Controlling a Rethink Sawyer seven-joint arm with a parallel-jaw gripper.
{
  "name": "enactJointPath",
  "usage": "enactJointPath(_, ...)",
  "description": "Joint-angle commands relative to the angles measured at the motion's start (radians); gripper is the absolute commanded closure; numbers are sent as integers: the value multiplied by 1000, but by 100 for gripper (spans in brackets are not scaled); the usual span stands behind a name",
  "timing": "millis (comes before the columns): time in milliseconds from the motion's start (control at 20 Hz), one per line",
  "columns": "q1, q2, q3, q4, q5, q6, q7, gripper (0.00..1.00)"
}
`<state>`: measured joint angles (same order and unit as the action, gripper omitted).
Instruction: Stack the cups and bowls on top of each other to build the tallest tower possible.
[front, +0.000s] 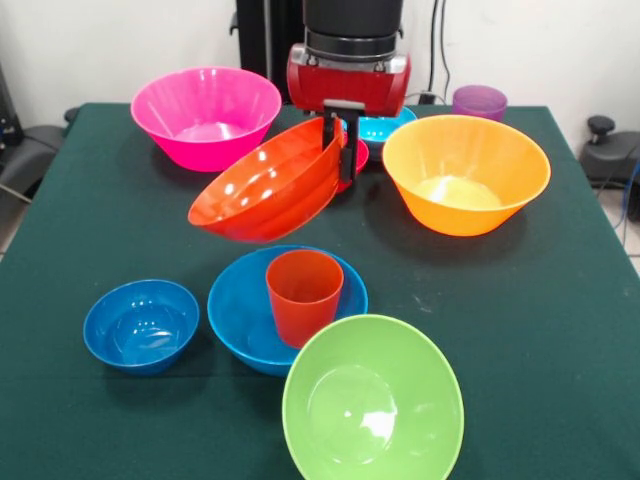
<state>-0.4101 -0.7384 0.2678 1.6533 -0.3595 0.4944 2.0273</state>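
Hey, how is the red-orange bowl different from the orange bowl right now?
The red-orange bowl hangs tilted above the table, pinched at its rim by the gripper; the orange bowl sits upright on the green table. The red-orange one is darker, the orange one paler. Both are large, glossy and round.

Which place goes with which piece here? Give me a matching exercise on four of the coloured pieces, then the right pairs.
Things:
1. red-orange bowl
2. orange-red cup
3. lime green bowl
4. purple cup

Places, by the front view:
A. standing in the sky-blue bowl
B. nearest the picture's bottom edge
C. tilted, off the table, held at its rim by the gripper
D. at the table's far edge, behind the orange bowl

Pairs: 1-C, 2-A, 3-B, 4-D
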Motion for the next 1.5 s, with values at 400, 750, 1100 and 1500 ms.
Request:
enactJointPath(400, -10, 123, 123, -204, 33, 208, -114, 100)
enactJointPath(750, -12, 147, 140, -266, 35, 262, -135, 100)
enactJointPath(1100, -29, 164, 161, -291, 28, 276, -153, 100)
enactJointPath(1500, -32, 165, 161, -278, -6, 254, -164, 0)
